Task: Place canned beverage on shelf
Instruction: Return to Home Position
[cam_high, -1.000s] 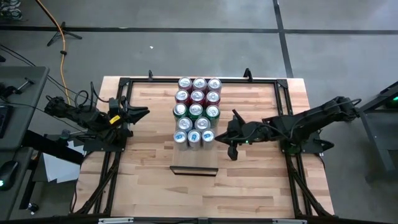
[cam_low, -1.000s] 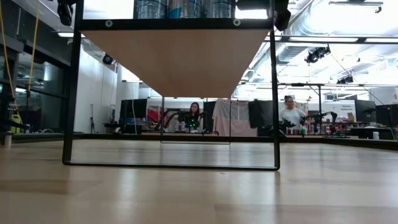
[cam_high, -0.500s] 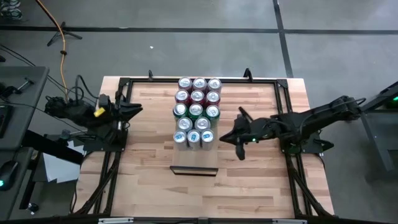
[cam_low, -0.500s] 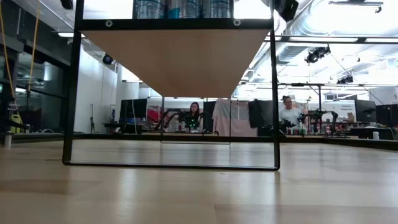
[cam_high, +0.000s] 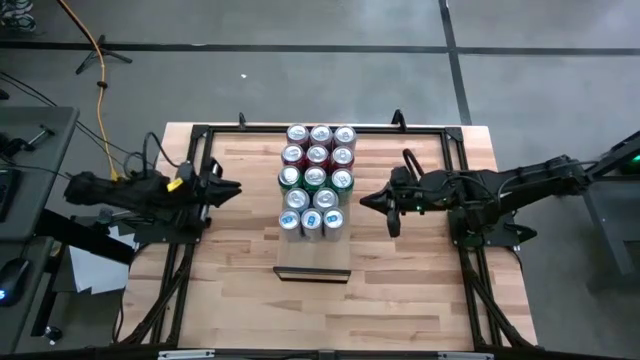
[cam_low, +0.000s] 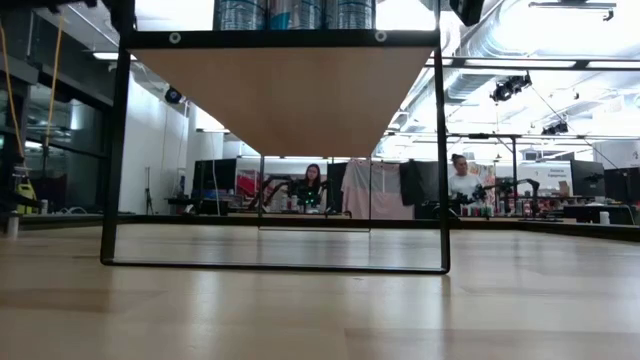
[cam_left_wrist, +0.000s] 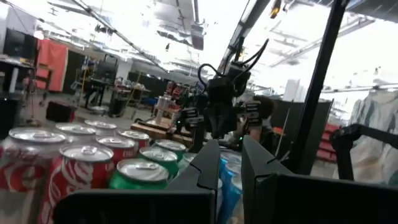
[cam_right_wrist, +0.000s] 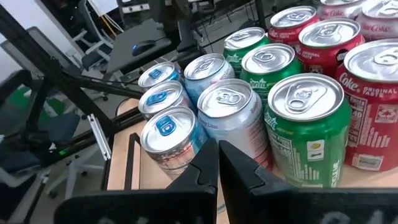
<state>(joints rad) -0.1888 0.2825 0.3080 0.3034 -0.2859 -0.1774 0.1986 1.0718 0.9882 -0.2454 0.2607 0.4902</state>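
Your right tool (cam_high: 366, 201) now sits back from the blue cans (cam_high: 312, 222), nearer the surface's (cam_high: 240, 250) right and far edges than a second ago; your left tool (cam_high: 233, 188) sits slightly nearer the near edge.

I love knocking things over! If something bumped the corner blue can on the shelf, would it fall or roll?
Probably tip: the blue can is tall, narrow and upright, with neighbours on only two sides. Once down it would likely roll, being round, maybe off the shelf. Its shiny metal looks slippery.
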